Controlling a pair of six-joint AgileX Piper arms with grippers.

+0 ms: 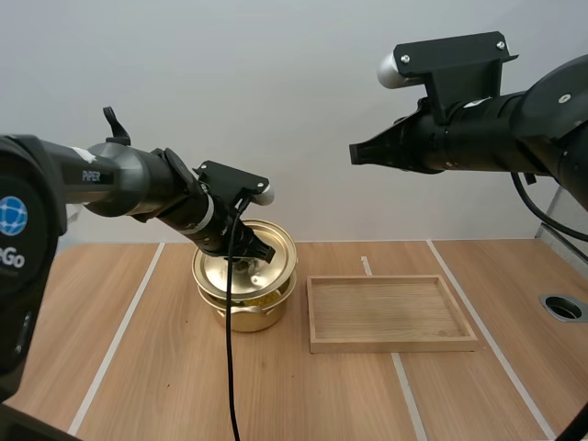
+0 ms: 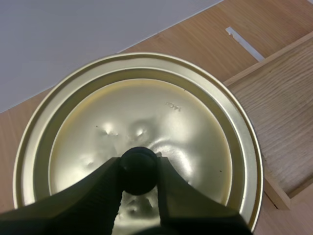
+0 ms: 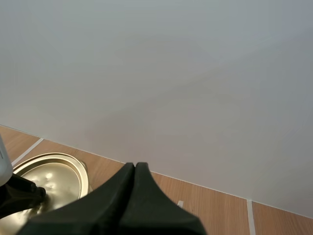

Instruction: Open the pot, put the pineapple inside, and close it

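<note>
Our left gripper (image 1: 261, 249) is clamped on the black knob (image 2: 139, 170) of the golden lid (image 1: 276, 241). In the left wrist view the two fingers (image 2: 98, 192) pinch the knob from either side, their tips pressed against it. The lid hangs tilted over the golden pot (image 1: 248, 318), its far edge raised and its near edge low, close to the pot's rim. We cannot tell whether lid and rim touch there. We also cannot tell what lies inside the pot, as the lid covers most of the opening.

The pot stands on the wooden table (image 1: 138, 367), just to the left of the wooden tray (image 1: 390, 345), close to it but apart. The tray lies flat, and from the left wrist view its corner shows beside the lid's edge.

Our right gripper (image 1: 355, 153) hangs high above the table, well apart from the pot and the tray, pointing towards the left arm's side. Its fingers (image 3: 128, 182) lie together as one dark wedge and hold nothing. Beyond them, in the right wrist view, the lid shows with the left gripper on its knob.
</note>
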